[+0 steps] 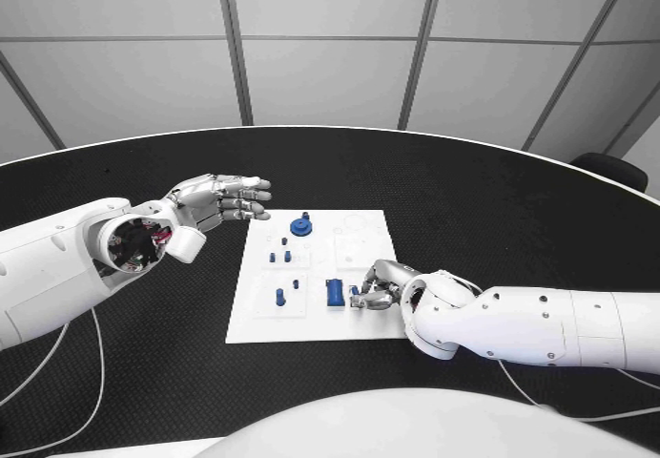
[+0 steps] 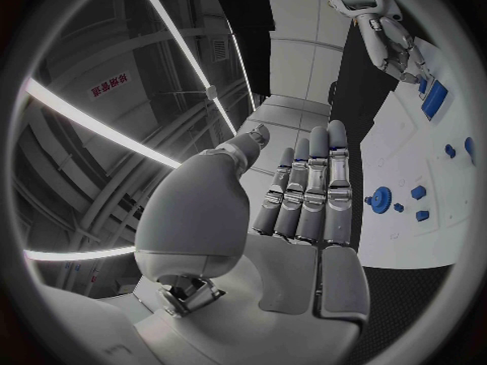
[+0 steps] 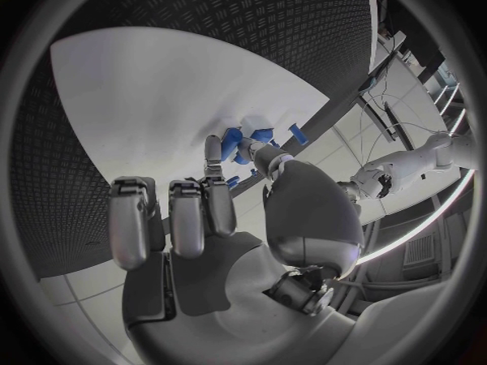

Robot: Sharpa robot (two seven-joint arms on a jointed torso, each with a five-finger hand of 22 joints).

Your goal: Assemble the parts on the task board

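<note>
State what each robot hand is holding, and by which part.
Left hand: nothing, fingers straight, raised beside the white board. Right hand: fingers on a small blue part on the board; a true hold cannot be told.

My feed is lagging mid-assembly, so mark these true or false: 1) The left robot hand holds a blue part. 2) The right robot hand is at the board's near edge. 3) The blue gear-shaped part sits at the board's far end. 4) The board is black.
1) False: the left robot hand hovers open beside the task board, holding nothing.
2) True: the right robot hand is there, beside a blue block.
3) True: gear-shaped part.
4) False: it is white.
</note>
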